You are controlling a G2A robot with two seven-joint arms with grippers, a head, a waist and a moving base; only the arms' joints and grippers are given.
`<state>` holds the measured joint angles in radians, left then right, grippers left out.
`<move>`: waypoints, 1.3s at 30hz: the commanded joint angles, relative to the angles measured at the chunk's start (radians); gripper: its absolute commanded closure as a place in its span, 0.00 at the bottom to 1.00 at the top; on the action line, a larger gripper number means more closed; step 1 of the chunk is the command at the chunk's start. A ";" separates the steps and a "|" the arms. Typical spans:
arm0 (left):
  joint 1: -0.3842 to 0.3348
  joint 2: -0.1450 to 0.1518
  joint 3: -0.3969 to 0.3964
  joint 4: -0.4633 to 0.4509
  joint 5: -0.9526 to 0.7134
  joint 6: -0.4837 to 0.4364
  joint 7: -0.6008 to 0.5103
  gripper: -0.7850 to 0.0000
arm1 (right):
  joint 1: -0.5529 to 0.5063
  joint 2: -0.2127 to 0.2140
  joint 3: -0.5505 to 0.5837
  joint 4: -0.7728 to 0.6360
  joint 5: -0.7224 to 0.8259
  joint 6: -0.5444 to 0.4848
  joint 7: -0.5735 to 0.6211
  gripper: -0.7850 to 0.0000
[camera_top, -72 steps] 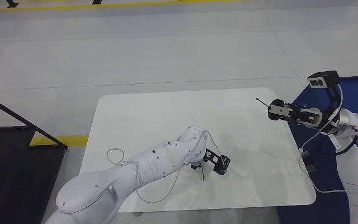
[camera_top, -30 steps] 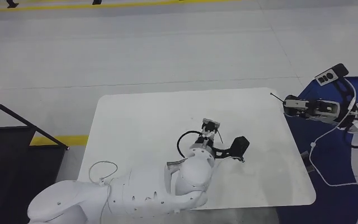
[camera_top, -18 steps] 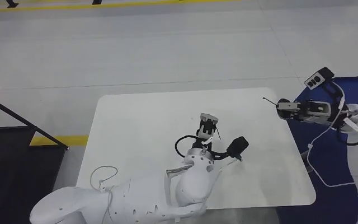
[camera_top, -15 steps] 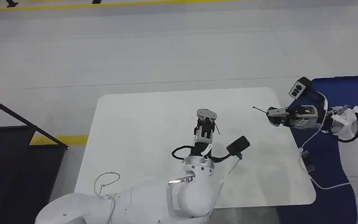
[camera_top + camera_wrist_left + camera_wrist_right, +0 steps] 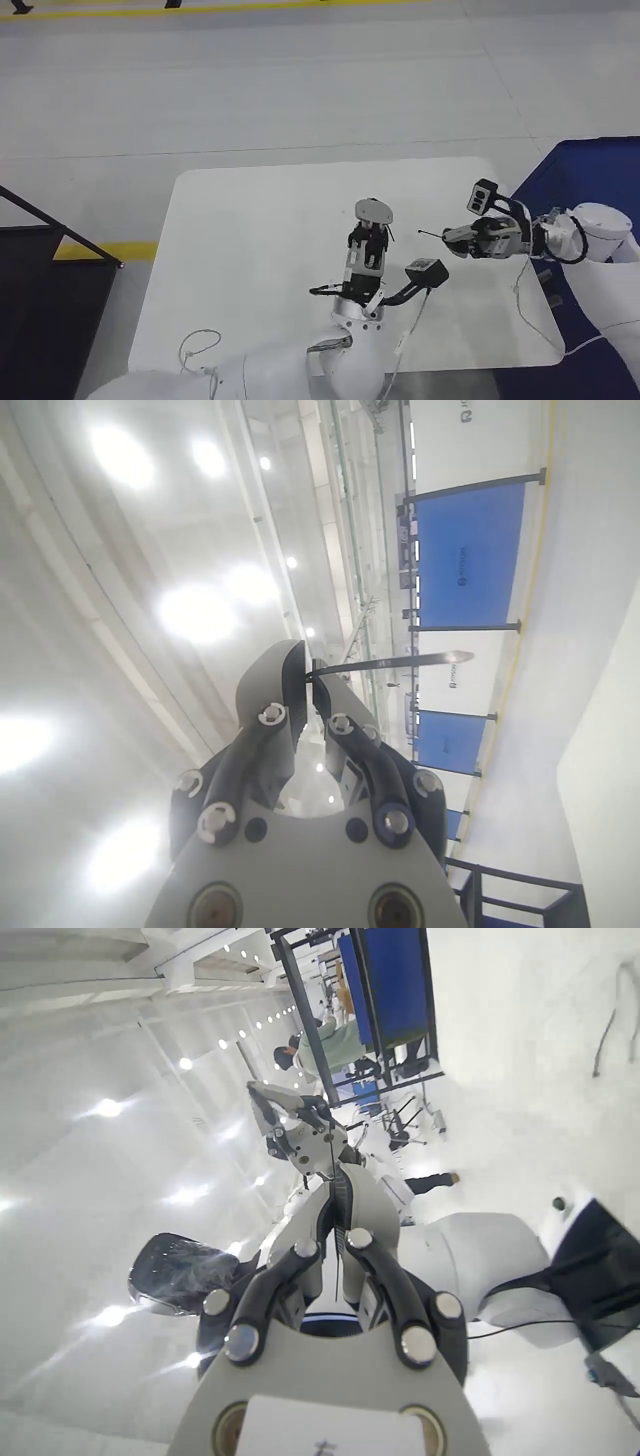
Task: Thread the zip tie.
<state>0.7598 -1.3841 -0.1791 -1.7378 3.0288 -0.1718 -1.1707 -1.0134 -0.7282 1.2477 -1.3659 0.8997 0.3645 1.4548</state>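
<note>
My left gripper (image 5: 372, 215) stands upright over the middle of the white table (image 5: 250, 250). It is shut on a black zip tie (image 5: 400, 661) whose pointed tip sticks out sideways from the fingers (image 5: 295, 680). My right gripper (image 5: 450, 236) hangs over the table's right part, level and pointing at the left gripper. It is shut on a thin black zip tie (image 5: 432, 234) that juts out toward the left gripper; a small gap separates the tip from it. In the right wrist view this tie (image 5: 332, 1153) runs between the fingers toward the left gripper (image 5: 274, 1100) beyond.
A blue mat (image 5: 590, 170) lies off the table's right edge under the right arm. A black frame (image 5: 40, 300) stands to the left of the table. A loose white cable (image 5: 200, 345) loops near the table's front edge.
The left arm has swung up from the table's front and now holds its gripper upright at the centre. The right arm has come in from past the right edge, bringing its tie close.
</note>
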 commanded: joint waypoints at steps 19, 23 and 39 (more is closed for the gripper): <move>-0.042 -0.017 0.009 -0.001 0.043 -0.048 -0.014 1.00 | 0.106 0.082 -0.347 0.024 0.378 0.121 -0.119 1.00; -0.035 -0.015 -0.001 0.002 0.043 -0.060 0.045 1.00 | 0.102 0.083 -0.322 -0.004 0.325 0.011 -0.197 1.00; -0.021 0.013 -0.036 0.012 0.043 -0.229 0.042 1.00 | -0.034 0.114 -0.193 -0.061 0.183 -0.279 -0.147 1.00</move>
<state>0.7384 -1.3703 -0.2149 -1.7255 3.0718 -0.4017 -1.1294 -1.0472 -0.6141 1.0547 -1.4270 1.0828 0.0858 1.3079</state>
